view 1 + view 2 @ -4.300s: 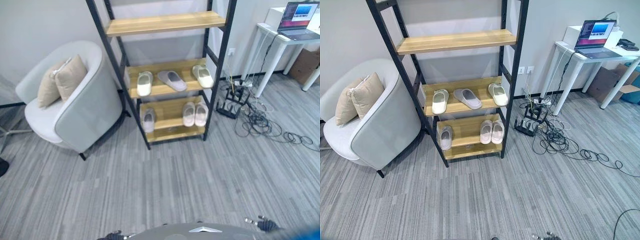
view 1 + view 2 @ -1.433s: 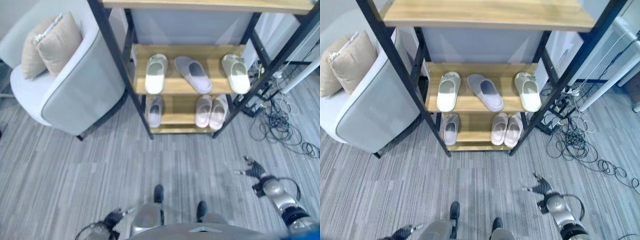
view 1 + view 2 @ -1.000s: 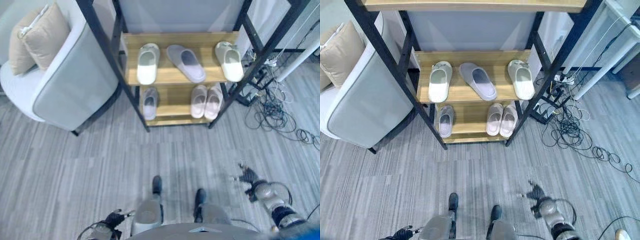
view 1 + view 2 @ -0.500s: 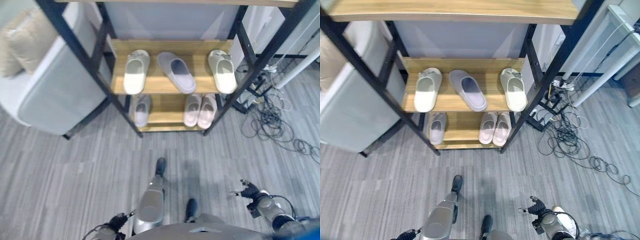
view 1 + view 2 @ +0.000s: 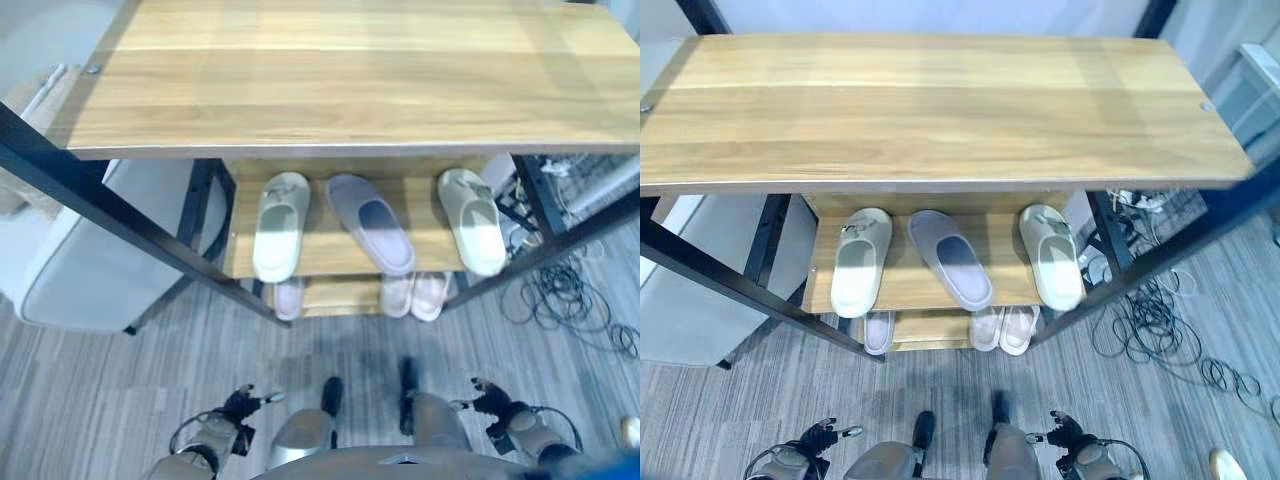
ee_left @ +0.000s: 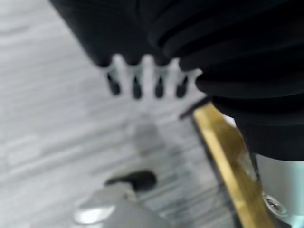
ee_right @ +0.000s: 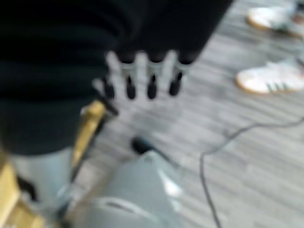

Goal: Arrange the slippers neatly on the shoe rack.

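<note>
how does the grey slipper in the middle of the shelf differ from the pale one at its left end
The grey slipper is lavender-grey with a dark insole; the pale slipper is cream-white. The grey slipper lies slanted across the shelf, while the pale slipper points nearly straight back. The grey slipper looks flatter and smoother; the pale slipper has a chunkier strap. Both rest sole-down on the same wooden shelf, toes towards the wall.

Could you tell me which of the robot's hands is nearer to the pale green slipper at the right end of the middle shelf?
Right. The right hand hangs low, roughly below that slipper; the left hand hangs low on the far side, beneath the shelf's left end.
</note>
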### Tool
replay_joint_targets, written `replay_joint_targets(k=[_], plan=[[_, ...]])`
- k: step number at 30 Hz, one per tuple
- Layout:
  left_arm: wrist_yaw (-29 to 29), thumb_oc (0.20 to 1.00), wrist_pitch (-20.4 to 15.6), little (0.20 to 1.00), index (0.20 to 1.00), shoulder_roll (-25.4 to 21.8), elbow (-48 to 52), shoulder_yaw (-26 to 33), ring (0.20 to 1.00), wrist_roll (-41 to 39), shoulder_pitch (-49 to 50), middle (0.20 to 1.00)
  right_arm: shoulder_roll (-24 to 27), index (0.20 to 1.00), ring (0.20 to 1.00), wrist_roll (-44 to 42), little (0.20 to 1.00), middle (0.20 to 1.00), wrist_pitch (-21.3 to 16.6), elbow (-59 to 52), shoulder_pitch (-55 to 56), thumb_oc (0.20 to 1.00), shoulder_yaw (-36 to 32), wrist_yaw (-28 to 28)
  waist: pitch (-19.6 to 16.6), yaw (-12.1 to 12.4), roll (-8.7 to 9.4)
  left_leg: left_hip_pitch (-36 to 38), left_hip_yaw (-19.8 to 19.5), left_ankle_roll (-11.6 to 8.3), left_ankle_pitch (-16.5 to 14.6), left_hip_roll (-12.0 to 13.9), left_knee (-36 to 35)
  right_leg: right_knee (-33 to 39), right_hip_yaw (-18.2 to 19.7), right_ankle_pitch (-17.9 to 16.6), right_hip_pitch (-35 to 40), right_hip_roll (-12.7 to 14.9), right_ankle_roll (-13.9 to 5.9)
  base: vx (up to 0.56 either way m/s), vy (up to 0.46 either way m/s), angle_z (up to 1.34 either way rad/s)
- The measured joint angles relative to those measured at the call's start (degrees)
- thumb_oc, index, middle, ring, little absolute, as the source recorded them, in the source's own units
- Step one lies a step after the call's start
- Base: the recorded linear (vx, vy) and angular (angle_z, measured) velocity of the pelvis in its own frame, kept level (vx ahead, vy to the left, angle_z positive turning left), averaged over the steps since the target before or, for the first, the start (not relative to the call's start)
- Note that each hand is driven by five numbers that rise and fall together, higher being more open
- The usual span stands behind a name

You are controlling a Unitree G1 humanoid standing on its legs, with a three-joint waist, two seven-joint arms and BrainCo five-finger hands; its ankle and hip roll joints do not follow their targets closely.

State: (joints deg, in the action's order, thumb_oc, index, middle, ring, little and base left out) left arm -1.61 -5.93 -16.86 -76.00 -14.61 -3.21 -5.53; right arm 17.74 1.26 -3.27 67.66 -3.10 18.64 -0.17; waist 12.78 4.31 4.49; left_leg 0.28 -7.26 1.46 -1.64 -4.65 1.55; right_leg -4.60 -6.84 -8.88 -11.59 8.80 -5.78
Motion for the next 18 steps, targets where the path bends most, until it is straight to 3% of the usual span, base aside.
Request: replay_joint_targets(k=[1, 3, 5, 7, 14, 18], plan=[[-0.12, 1.0, 0.0, 1.0, 1.0, -0.04, -0.05, 0.22, 1.0, -0.08, 1.29, 1.0, -0.57, 1.0, 1.0, 0.08, 1.0, 1.0, -0.03, 0.64, 0.3, 1.0, 0.01, 0.02, -0.47, 0.84, 1.35, 0.15, -0.43, -0.94, -1.12, -0.51, 1.13, 0.1, -1.33, 2.76, 1.28, 0.67, 2.51, 0.04, -0.122, 0.54], [-0.08, 1.0, 0.07, 1.0, 1.0, 1.02, -0.04, 1.62, 1.0, -0.08, 2.98, 1.0, -0.62, 1.0, 1.0, 0.1, 1.0, 1.0, -0.22, 0.76, 0.51, 1.0, 0.05, -0.03, -0.99, 1.3, 1.14, -0.41, -1.75, -2.52, -2.48, 0.73, 2.48, 3.18, -2.88, 2.41, 3.73, -0.65, 2.64, 0.04, -0.074, 0.47], [-0.18, 1.0, 0.15, 1.0, 1.0, 1.58, -0.04, 1.87, 1.0, -0.61, 4.4, 1.0, -0.67, 1.0, 1.0, 0.16, 1.0, 1.0, -0.14, 0.73, 0.25, 1.0, -0.09, -0.02, -1.13, 2.3, 1.08, -0.31, -2.17, -2.52, -3.13, 2.79, 2.09, 6.75, -5.17, 1.24, 5.9, -2.78, 3.99, 0.07, -0.1, 0.43], [-0.18, 1.0, 0.27, 1.0, 1.0, 1.8, -0.08, 1.8, 1.0, -0.55, 5.14, 1.0, -0.61, 1.0, 1.0, 0.16, 1.0, 1.0, -0.12, 0.61, -0.02, 1.0, -0.04, -0.05, -1.59, 2.86, 1.41, -0.21, -2.21, -2.73, -3.27, 3.26, 2.29, 8.57, -5.31, 0.47, 7.16, -3.41, 4.49, 0.05, -0.079, 0.06], [-0.24, 1.0, 0.46, 1.0, 1.0, 1.02, -0.83, 2.31, 1.0, 0.75, 6.98, 1.0, -1.36, 1.0, 1.0, 2.27, 1.0, 1.0, -0.19, -1.63, 2.04, 1.0, 3.68, 0.01, -6.52, 2.94, 3.61, -0.09, -3.02, -2.98, -2.84, 3.35, 1.33, 10.07, -6.48, 0.29, 8.09, -3.36, 3.84, 0.04, -0.016, 0.07], [-0.21, 1.0, 0.59, 1.0, 1.0, 0.44, -0.78, 2.25, 1.0, 2.1, 7.54, 1.0, -2.17, 1.0, 1.0, 2.35, 1.0, 1.0, -0.27, -3.61, 4.57, 1.0, 3.86, 0.56, -8.38, 2.76, 3.28, 0.94, -2.77, -1.11, -0.37, 3.74, -2.2, 10.06, -6.89, 1.78, 8.03, -2.88, 1.04, 0.03, 0.006, 0.06]])
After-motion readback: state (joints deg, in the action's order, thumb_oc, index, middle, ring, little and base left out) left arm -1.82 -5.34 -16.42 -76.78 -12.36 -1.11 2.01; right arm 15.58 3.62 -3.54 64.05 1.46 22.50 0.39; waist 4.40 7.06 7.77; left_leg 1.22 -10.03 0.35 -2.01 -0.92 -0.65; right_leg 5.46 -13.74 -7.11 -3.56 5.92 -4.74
